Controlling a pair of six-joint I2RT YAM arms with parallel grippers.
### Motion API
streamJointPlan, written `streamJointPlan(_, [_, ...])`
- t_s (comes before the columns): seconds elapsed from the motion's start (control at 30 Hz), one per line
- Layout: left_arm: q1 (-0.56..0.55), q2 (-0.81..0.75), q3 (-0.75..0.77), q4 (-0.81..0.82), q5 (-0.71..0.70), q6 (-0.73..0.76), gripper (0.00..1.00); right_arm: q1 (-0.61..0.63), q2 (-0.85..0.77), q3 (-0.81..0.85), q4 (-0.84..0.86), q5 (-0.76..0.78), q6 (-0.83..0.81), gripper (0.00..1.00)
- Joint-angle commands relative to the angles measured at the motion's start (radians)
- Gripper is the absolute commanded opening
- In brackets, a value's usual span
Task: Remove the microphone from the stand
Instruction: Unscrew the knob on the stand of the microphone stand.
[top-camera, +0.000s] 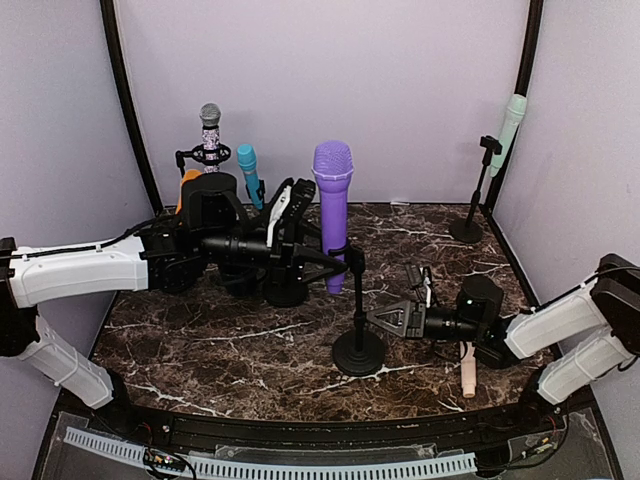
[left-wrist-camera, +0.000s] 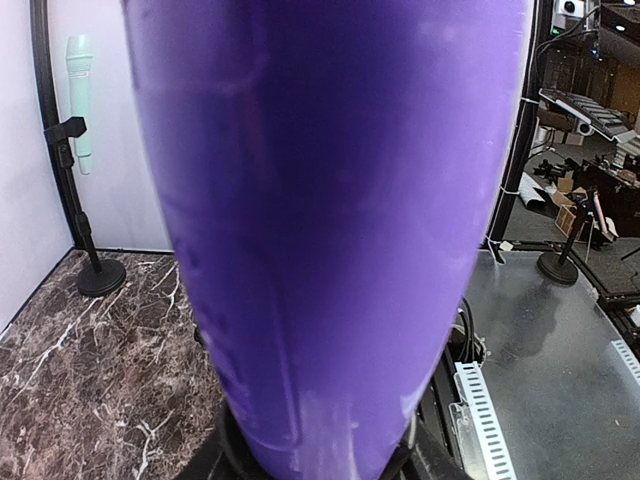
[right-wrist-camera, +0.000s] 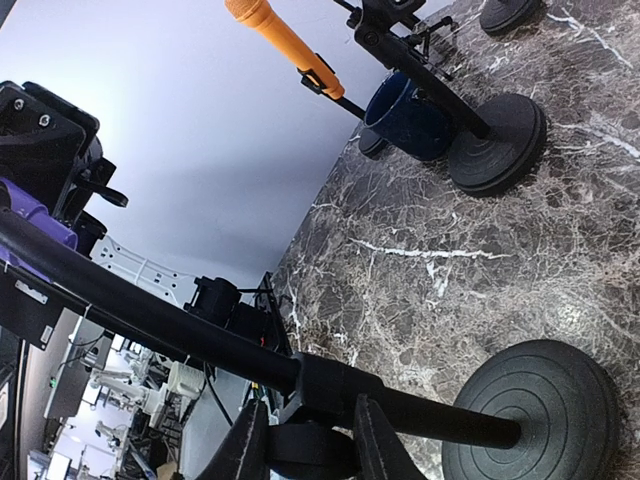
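A big purple microphone stands upright, its lower end at the clip on top of a black stand with a round base. My left gripper reaches in from the left and is shut on the microphone's body. That body fills the left wrist view and hides the fingers. My right gripper comes from the right, low down. It is shut on the stand's pole at its collar, just above the base.
Behind the left arm stand a grey glitter microphone, a teal one and an orange one, with a dark blue cup. A mint microphone on its stand is at back right. A pale microphone lies under the right arm.
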Motion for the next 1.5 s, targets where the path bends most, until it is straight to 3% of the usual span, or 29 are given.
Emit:
streamJointPlan(0.0, [-0.003, 0.004, 0.014, 0.010, 0.033, -0.027, 0.00, 0.022, -0.107, 0.047, -0.150, 0.004, -0.199, 0.13])
streamJointPlan(0.13, [-0.002, 0.022, 0.037, -0.020, 0.048, -0.023, 0.00, 0.042, -0.208, 0.096, -0.378, 0.075, -0.329, 0.13])
streamJointPlan(0.4, [-0.003, 0.054, 0.059, -0.040, 0.083, -0.032, 0.00, 0.077, -0.308, 0.115, -0.572, 0.232, -0.455, 0.14])
streamJointPlan(0.67, [-0.002, 0.081, 0.096, -0.078, 0.100, -0.023, 0.00, 0.166, -0.255, 0.140, -0.609, 0.328, -0.505, 0.16])
streamJointPlan(0.87, [-0.002, 0.083, 0.094, -0.073, 0.100, -0.023, 0.00, 0.198, -0.229, 0.138, -0.593, 0.352, -0.489, 0.24])
streamJointPlan(1.03, [-0.003, 0.072, 0.084, -0.084, 0.097, -0.014, 0.00, 0.196, -0.307, 0.120, -0.580, 0.371, -0.431, 0.42])
streamJointPlan(1.27, [-0.001, 0.056, 0.068, -0.103, 0.103, -0.002, 0.00, 0.137, -0.496, 0.070, -0.624, 0.353, -0.325, 0.83])
streamJointPlan(1.47, [-0.001, 0.053, 0.060, -0.113, 0.126, 0.000, 0.00, 0.037, -0.600, 0.008, -0.665, 0.232, -0.265, 0.89])
